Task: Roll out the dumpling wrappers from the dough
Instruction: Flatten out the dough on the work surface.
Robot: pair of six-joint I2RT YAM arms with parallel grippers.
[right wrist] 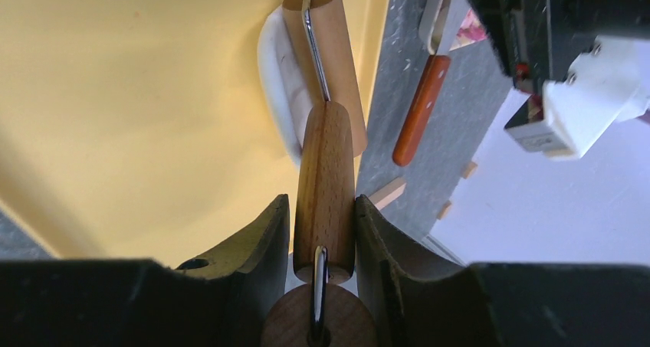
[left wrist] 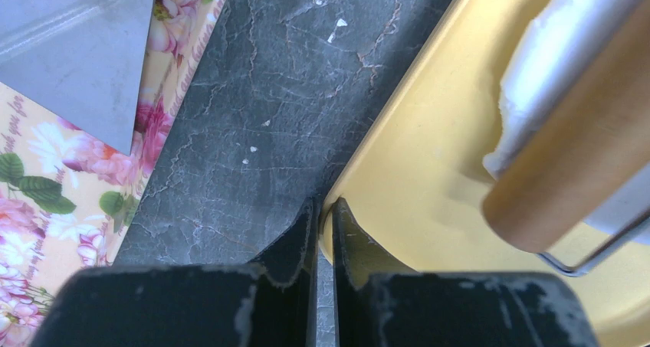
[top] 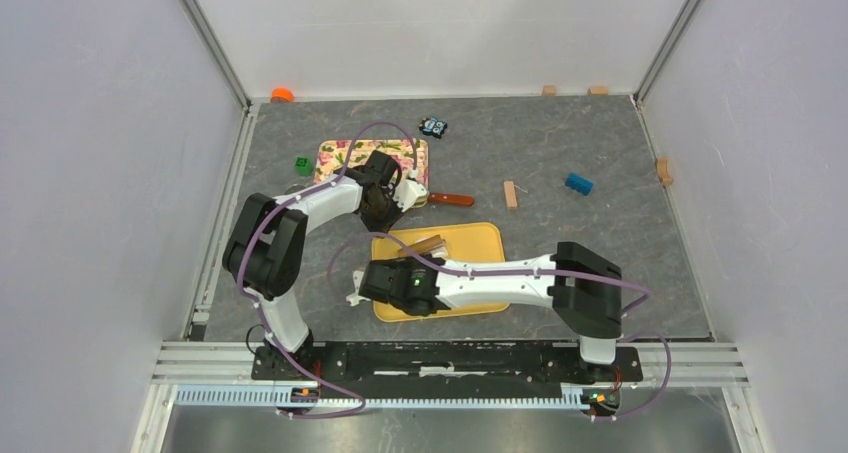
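Note:
A flattened piece of white dough [right wrist: 277, 79] lies on the yellow board [top: 470, 238] under the wooden roller [right wrist: 328, 48]; it also shows in the left wrist view [left wrist: 536, 60] beside the roller barrel [left wrist: 582, 148]. How thin it is I cannot tell. My right gripper [right wrist: 323, 203] is shut on the roller's wooden handle [right wrist: 325, 163] and holds it over the board's far part [top: 416, 265]. My left gripper [left wrist: 326, 203] is pinched on the yellow board's rim [left wrist: 368, 144] at its far left corner [top: 384, 229].
A floral board [top: 345, 156] lies behind the yellow one, with a knife's steel blade [left wrist: 69, 48] on it; its red-brown handle [top: 452, 200] points right. A wood block [top: 510, 194], a blue block [top: 578, 183], a green block [top: 302, 163] and a black toy [top: 432, 127] lie on the grey mat.

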